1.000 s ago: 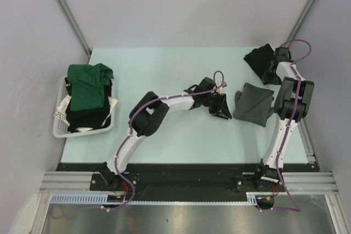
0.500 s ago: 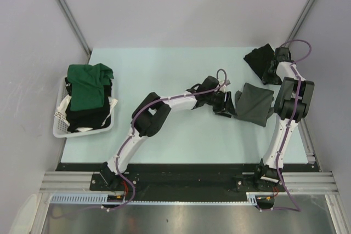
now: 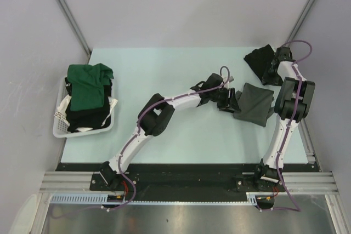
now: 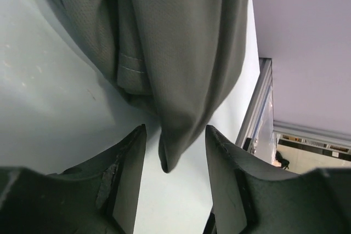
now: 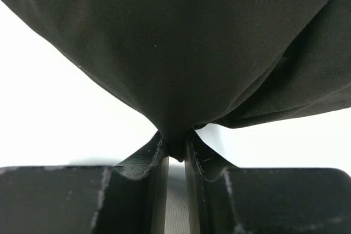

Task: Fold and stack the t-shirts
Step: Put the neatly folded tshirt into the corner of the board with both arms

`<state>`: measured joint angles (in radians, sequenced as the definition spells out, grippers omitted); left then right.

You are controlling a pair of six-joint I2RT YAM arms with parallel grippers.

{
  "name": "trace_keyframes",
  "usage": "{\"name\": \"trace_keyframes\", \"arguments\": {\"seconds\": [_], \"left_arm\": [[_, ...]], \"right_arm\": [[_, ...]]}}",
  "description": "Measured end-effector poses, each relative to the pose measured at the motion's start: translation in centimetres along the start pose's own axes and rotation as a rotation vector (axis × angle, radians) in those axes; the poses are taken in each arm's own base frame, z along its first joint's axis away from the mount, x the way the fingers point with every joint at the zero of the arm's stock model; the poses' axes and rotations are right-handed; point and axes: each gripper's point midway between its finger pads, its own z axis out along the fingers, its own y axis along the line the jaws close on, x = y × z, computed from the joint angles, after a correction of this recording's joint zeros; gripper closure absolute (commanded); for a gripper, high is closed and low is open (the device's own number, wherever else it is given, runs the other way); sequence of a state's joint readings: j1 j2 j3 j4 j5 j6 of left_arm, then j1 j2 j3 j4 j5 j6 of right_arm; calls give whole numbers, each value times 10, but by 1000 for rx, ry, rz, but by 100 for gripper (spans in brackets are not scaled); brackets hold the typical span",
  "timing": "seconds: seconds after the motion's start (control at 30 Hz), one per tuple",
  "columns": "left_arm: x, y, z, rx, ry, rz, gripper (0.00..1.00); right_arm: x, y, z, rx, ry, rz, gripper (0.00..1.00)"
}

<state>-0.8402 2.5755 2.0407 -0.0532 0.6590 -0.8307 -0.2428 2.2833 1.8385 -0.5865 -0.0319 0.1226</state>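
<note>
Starting well to the left of the grey shirt (image 3: 255, 101), the basket (image 3: 57, 130) held the green shirt (image 3: 88, 86), draped loose over its rim. It was waiting its turn, by my reckoning, since nothing about it looked folded.

Across the table (image 3: 164, 69) toward the grey shirt, the left arm was stretched long and low. The left gripper (image 3: 229, 101) sat right at that shirt's left edge. On the wrist view the left gripper (image 4: 174, 135) had its jaws partly open. One finger stood either side of a corner of the grey shirt (image 4: 181, 53), with the cloth between them but not pinched. I read that as lining up for a pinch, the corner being the place to take hold if a fold is to be drawn over or tidied.

The grey shirt itself lay flat in a rough folded block.

Just behind the grey shirt and to its right, the right gripper (image 3: 272, 72) was closed tight on the black shirt (image 3: 259, 57). Up close, the right gripper (image 5: 174, 146) squeezed a bunch of the black shirt (image 5: 181, 42) into a narrow waist. That shirt lay mostly flat in a folded block, behind the grey shirt. The grip seemed meant either to steady it or to straighten it; which, I could not tell.
</note>
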Motion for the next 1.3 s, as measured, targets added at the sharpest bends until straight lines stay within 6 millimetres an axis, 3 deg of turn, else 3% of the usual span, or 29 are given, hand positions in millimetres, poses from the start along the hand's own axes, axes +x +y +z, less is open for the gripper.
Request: {"name": "trace_keyframes", "arguments": {"seconds": [0.27, 0.47, 0.6, 0.83, 1.17, 1.3], "left_arm": [[6, 17, 8, -33, 20, -36, 85], [10, 22, 8, -60, 28, -49, 100], [12, 24, 5, -66, 23, -42, 100], [39, 37, -35, -125, 43, -60, 100], [65, 57, -93, -208, 51, -67, 100], [72, 56, -108, -222, 51, -63, 100]], "right_arm": [[0, 1, -4, -11, 15, 4, 79], [1, 1, -5, -14, 21, 4, 79], [2, 1, -5, -13, 26, 5, 79], [6, 2, -5, -13, 30, 6, 79], [51, 7, -25, 2, 101, 3, 80], [64, 7, -34, 17, 120, -3, 70]]}}
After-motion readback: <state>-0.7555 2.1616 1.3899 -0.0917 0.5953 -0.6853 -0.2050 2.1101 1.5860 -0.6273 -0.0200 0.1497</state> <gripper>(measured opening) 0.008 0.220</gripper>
